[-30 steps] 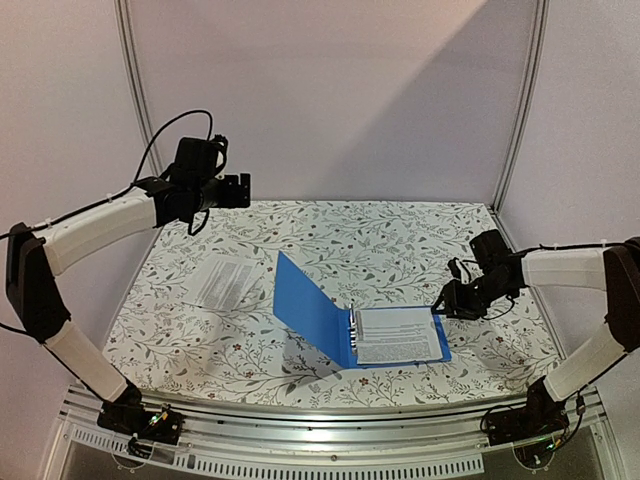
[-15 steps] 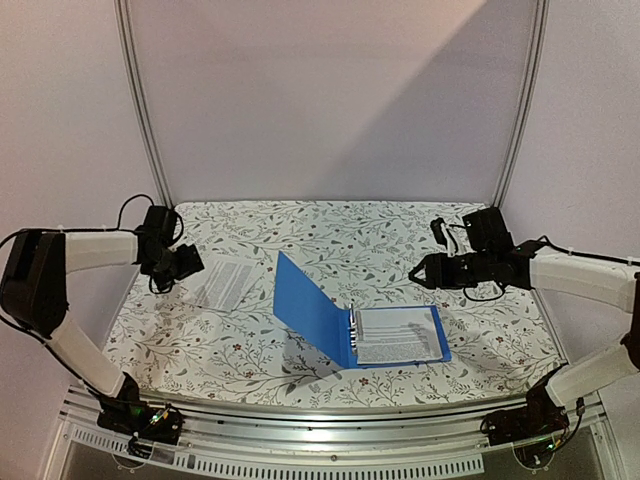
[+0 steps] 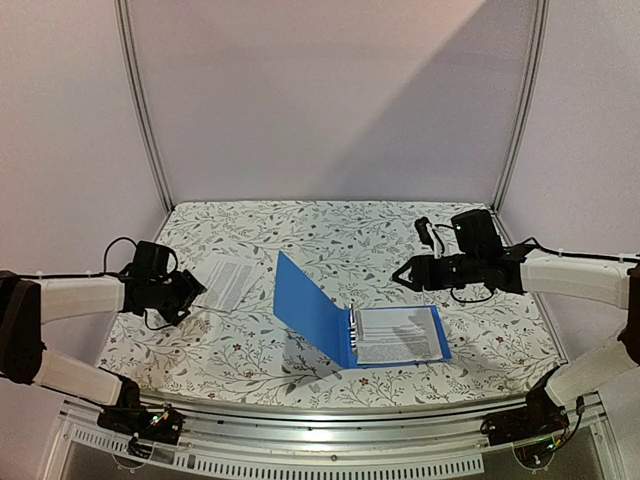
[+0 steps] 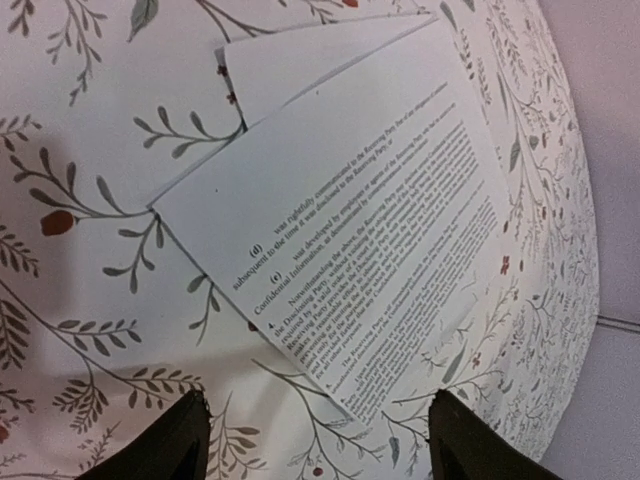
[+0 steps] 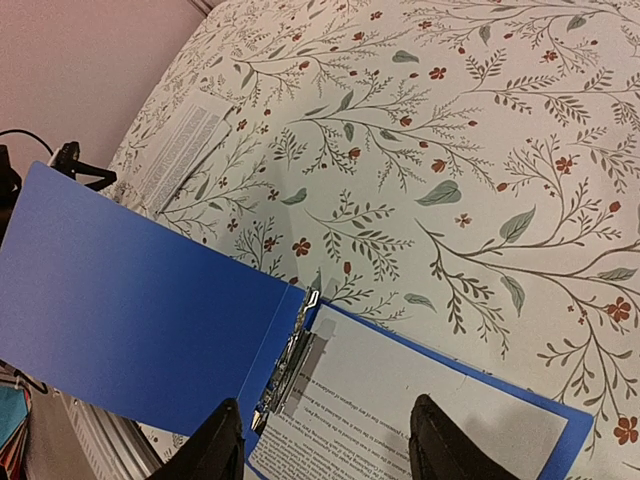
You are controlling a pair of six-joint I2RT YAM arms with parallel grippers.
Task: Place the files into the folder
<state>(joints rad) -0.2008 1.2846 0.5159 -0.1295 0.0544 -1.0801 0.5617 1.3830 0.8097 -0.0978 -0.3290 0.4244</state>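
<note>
Your left arm has dropped from up high right down to the worktop, and the left hand now sits just beside the loose files. Your right arm has pulled back off the folder and hangs behind it.

Progress-wise you're partway. The folder lies open in the middle, and one batch of filed sheets already rests on its right half against the rings. The loose files are still flat on the worktop, left of the folder, and the left wrist view shows at least two sheets overlapping.

Both hands are empty. The left hand's fingers stand wide with the page showing between them, and the right hand is roughly half open, holding nothing.

Heads up: the front cover stands tilted up between the loose files and the rings, so I'd guess you'll have to carry them over it. Can't tell if the rings are open.
</note>
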